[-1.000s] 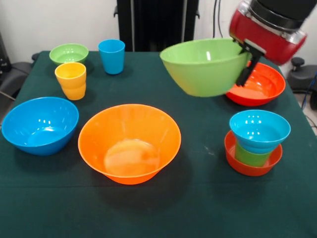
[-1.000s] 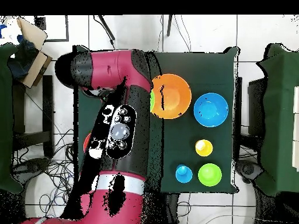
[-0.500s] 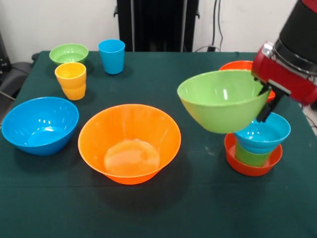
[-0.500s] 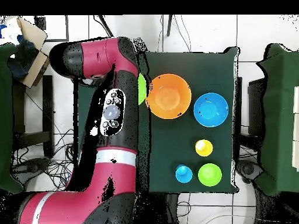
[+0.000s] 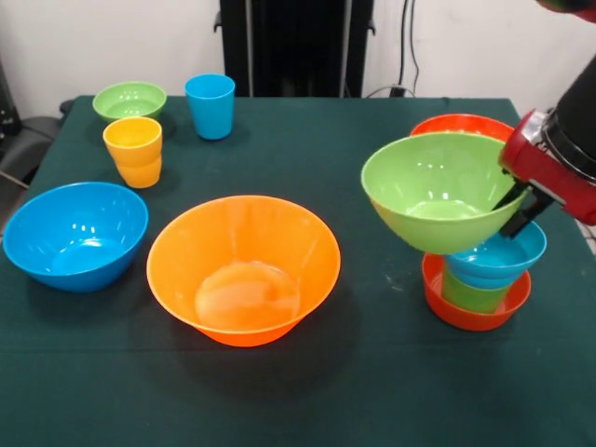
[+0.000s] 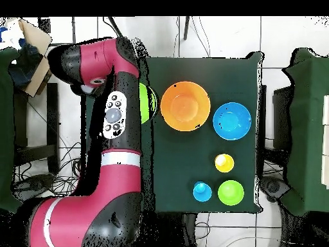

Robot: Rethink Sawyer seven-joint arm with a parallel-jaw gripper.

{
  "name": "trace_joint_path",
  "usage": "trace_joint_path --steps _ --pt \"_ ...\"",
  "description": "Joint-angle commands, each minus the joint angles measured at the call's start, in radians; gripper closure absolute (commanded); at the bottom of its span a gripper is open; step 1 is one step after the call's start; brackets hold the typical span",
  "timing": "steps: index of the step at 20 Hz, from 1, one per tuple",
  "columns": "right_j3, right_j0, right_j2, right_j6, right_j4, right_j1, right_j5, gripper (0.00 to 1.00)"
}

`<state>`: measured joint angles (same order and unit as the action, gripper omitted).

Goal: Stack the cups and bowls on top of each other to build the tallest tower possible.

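Green bowl (image 5: 438,191), rim pinched in the gripper (image 5: 518,210), hangs just above the tower (image 5: 480,284) (blue bowl over green cup in small red-orange bowl): centre it over the blue bowl, level it, lower gently, then release.

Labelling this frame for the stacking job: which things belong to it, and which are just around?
Part of the job:
gripper, holding the large green bowl
tower
red bowl
orange bowl
large blue bowl
small green bowl
blue cup
yellow cup

Just around:
cardboard box
floor cables
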<state>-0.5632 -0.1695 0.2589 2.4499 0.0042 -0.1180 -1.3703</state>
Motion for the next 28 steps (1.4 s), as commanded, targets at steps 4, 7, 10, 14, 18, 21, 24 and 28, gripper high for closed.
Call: trace_joint_path --steps 4,7,10,14,18,21,24,28 --pt "0.028 -0.067 -0.015 0.205 0.028 0.0 -0.088 1.0" --pt "0.004 -0.083 -0.01 0.226 0.04 -0.004 -0.06 1.0" --pt "-0.027 -0.097 -0.004 0.237 0.052 -0.013 -0.028 1.0" --pt "-0.038 -0.108 0.012 0.241 0.063 -0.003 -0.001 1.0" --pt "-0.036 -0.124 0.032 0.261 0.071 0.013 0.003 1.0" --pt "-0.053 -0.138 0.037 0.278 0.079 0.013 0.016 1.0" --pt "-0.077 -0.156 0.04 0.293 0.083 0.009 0.033 1.0" --pt "-0.089 -0.167 0.057 0.29 0.079 0.01 0.029 1.0"
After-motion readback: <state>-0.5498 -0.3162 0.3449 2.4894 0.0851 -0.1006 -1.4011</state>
